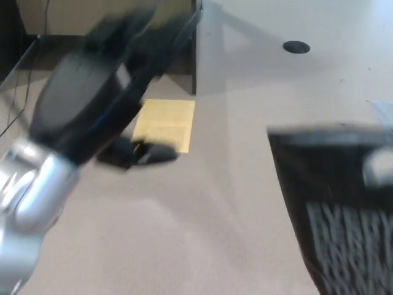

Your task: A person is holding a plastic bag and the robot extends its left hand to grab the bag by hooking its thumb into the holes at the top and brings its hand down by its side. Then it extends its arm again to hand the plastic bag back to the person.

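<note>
My left arm comes in from the lower left, its silver wrist (31, 196) leading to the black left hand (92, 104), which is heavily blurred. The hand is over the floor at the upper left, well apart from the bag. The black plastic bag (344, 209) with pale lettering is at the lower right, also blurred, its top edge level across the picture. A pale blurred shape (377, 169) lies at the bag's right side; I cannot tell what it is. My right hand does not show.
A yellowish sheet (166, 123) lies on the grey floor beyond my hand. A dark round spot (296, 47) marks the floor at the top right. A dark upright edge (196, 55) stands at the top middle, and thin cables (15, 104) trail at the far left.
</note>
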Tool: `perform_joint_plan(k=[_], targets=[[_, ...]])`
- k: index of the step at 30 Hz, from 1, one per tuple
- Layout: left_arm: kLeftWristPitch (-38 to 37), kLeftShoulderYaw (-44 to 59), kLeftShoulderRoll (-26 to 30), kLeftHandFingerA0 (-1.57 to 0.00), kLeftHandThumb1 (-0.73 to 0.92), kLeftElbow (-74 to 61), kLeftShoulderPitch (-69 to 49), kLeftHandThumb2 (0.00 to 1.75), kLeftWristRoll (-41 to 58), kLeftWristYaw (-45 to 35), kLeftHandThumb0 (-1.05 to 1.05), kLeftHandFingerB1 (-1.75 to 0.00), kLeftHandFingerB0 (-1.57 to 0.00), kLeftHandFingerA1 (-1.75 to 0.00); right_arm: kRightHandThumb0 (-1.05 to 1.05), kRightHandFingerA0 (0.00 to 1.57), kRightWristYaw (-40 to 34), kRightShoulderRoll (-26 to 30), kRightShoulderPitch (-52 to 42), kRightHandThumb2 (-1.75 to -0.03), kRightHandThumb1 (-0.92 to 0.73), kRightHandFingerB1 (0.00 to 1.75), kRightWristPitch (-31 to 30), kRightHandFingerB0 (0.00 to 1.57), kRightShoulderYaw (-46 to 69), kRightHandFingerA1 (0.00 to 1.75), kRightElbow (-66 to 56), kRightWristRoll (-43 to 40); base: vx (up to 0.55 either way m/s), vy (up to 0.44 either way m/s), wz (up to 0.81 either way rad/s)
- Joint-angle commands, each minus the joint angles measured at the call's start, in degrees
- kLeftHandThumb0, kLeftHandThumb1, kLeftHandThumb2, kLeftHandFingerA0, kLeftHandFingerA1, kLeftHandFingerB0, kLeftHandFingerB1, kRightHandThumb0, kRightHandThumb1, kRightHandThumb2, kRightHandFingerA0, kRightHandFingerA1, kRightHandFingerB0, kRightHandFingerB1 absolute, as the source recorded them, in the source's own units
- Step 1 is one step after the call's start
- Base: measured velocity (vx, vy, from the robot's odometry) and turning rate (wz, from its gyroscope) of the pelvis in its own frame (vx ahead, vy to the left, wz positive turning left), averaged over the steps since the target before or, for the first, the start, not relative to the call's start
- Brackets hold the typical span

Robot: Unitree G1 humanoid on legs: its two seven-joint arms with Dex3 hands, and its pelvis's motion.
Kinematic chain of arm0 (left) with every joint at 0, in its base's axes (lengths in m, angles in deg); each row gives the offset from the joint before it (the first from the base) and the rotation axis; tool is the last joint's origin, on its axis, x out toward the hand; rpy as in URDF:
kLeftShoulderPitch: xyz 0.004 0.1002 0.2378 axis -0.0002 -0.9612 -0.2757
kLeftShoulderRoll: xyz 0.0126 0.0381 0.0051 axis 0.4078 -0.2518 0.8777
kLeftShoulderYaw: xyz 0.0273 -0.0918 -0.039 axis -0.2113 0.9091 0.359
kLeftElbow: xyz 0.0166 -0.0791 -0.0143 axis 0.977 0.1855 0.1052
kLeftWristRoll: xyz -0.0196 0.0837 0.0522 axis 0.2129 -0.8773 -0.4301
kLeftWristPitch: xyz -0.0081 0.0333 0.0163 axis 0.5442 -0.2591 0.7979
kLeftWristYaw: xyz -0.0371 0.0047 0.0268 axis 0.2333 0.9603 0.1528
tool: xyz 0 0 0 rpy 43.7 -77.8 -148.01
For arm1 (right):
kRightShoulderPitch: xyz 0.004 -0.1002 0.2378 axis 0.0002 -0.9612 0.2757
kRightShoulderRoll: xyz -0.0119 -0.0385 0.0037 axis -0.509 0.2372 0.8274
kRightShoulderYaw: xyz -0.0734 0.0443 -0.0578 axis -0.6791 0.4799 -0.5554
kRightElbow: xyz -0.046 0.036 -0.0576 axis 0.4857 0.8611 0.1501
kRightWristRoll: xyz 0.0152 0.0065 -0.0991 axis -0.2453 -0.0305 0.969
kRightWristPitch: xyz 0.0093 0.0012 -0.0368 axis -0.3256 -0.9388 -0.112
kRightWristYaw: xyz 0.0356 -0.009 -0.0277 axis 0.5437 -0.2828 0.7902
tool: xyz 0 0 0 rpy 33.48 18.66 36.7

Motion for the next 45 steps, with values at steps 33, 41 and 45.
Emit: perform_joint_plan(k=[33, 41, 45], targets=[[-31.54, 17.68, -5.85, -0.26, 0.43, 74.47, -31.31, 0.73, 22.17, 7.41, -0.63, -0.39, -0.21, -0.44, -0.27, 0.62, -0.48, -1.55, 1.02, -0.97, -0.52, 0.48, 0.04, 0.15, -0.76, 0.69, 4.69, -0.34, 0.00, 0.000, 0.00], [-33.81, 16.65, -5.95, -0.38, 0.42, 77.17, -29.82, 0.72, 24.53, 5.06, -0.59, -0.41, -0.25, -0.46, -0.28, 0.65, -1.47, -1.99, 3.25, -0.97, -0.52, 0.48, 0.39, 0.15, -1.19, 0.70, 7.23, 0.49, 0.00, 0.000, 0.00], [-32.89, 16.29, -5.64, -0.47, 0.46, 76.08, -29.57, 0.56, 25.11, 4.72, -0.52, -0.33, -0.31, -0.39, -0.38, 0.76, -1.55, -2.50, 3.78, -0.63, -0.72, 0.33, 0.93, 0.30, -0.95, 0.53, 7.60, 0.01, 0.00, 0.000, 0.00]])
